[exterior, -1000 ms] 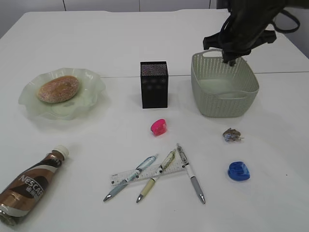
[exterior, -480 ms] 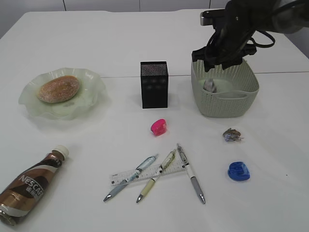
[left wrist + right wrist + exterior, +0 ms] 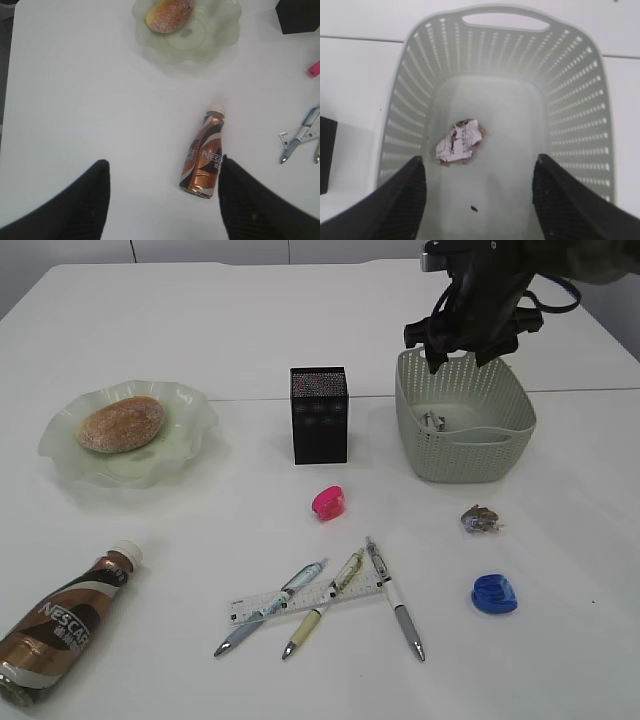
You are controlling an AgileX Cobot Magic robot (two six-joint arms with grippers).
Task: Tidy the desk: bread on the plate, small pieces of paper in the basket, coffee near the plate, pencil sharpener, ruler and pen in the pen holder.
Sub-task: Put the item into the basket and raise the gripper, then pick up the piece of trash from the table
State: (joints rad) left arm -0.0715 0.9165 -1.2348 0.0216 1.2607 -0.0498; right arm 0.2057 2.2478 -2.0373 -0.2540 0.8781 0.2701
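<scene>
Right claw (image 3: 462, 348) released, empty, above basket (image 3: 580, 95) w/ crumpled paper (image 3: 459, 142) inside; bread (image 3: 120, 423) on plate (image 3: 190, 455).

you have bright, even, soft light on a white table (image 3: 200, 330), with only faint shadows under things. the right arm (image 3: 480, 290) is sharp. both wrist views are softer, their near dark fingers (image 3: 75, 205) out of focus.
</scene>
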